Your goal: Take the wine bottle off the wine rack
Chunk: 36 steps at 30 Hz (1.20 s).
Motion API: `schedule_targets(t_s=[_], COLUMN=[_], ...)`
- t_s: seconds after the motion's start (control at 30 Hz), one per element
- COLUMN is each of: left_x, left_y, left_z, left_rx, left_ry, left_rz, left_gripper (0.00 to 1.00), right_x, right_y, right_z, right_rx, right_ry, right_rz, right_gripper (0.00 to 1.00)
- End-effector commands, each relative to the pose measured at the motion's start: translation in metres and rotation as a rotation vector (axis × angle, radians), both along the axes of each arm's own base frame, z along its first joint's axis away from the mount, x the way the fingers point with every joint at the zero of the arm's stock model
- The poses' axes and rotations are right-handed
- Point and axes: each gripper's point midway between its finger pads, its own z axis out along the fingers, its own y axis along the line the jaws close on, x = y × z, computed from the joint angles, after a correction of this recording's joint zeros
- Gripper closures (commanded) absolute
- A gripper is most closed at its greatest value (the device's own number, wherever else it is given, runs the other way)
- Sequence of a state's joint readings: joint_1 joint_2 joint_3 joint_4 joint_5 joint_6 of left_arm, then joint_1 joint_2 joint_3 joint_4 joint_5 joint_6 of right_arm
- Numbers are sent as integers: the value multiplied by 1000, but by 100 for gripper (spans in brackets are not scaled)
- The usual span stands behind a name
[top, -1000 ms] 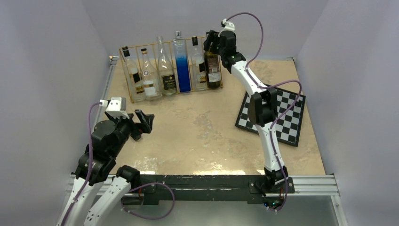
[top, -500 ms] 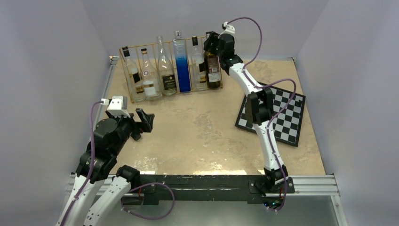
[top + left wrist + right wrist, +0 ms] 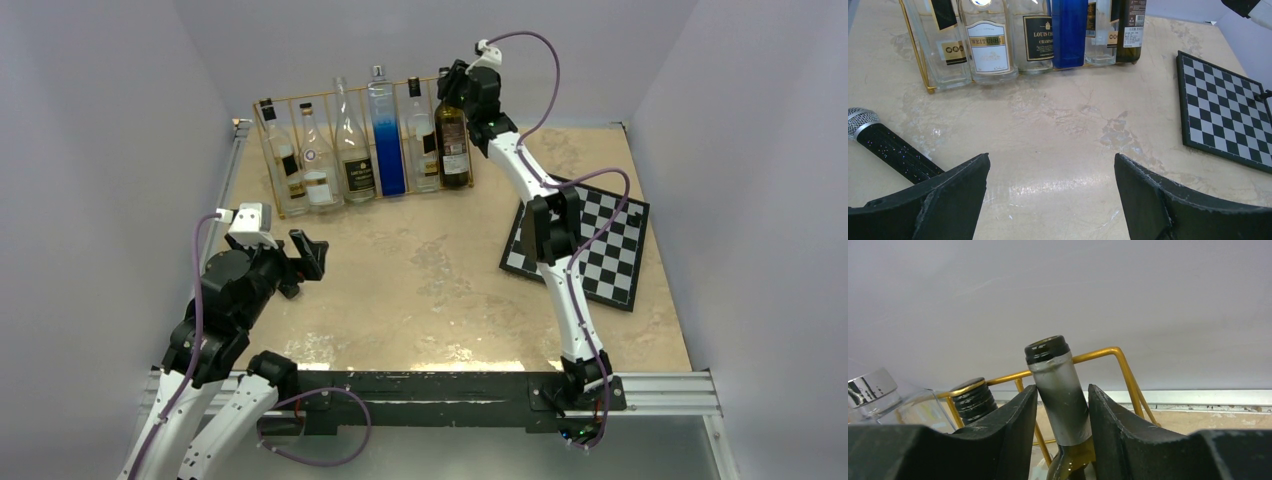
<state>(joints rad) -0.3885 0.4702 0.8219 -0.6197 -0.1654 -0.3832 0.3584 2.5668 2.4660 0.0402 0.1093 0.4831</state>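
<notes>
Standing upright, the wine bottle (image 3: pixel 453 145) points neck up.

Pale grey walls (image 3: pixel 100 120) enclose a beige marbled tabletop (image 3: pixel 430 280), seemingly glossy in front.

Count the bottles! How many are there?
6, side by side in the gold wine rack: three clear bottles at left, a blue bottle, another clear bottle, then the dark wine bottle at right.
</notes>
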Motion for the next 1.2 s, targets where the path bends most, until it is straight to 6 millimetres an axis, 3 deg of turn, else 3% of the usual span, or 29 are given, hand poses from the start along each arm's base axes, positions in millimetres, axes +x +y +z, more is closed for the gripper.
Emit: schedule_targets(t_s=[0.0,0.17,0.37,0.57,0.87,0.97,1.1,1.17], left_x=[3,2,3,2,3,3,3,4], left_y=[1,1,2,3,5,6,6,5], left_z=[4,4,4,5,5,4,4,4], left_rx=[9,8,9,8,14,16,17,17], left_ry=[-18,-21,-19,-25,-26,-25,-26,-23], left_rz=[8,8,11,17,26,28,29,27], left_gripper=[2,2,2,2,2,2,2,2], right_x=[8,6,3,6,8,3,-7,-13], right_y=[-2,1,-7,-3,-9,-14,-18,-16], right_z=[26,23,1,3,17,33,68,83], right_rx=[37,68,181,182,96,38,-32,-56], right_ry=[-88,-72,34,33,-40,-103,-212,-259], right_rz=[-6,7,-73,-51,-53,-51,-30,-5], right_gripper=[55,39,44,47,78,84,92,100])
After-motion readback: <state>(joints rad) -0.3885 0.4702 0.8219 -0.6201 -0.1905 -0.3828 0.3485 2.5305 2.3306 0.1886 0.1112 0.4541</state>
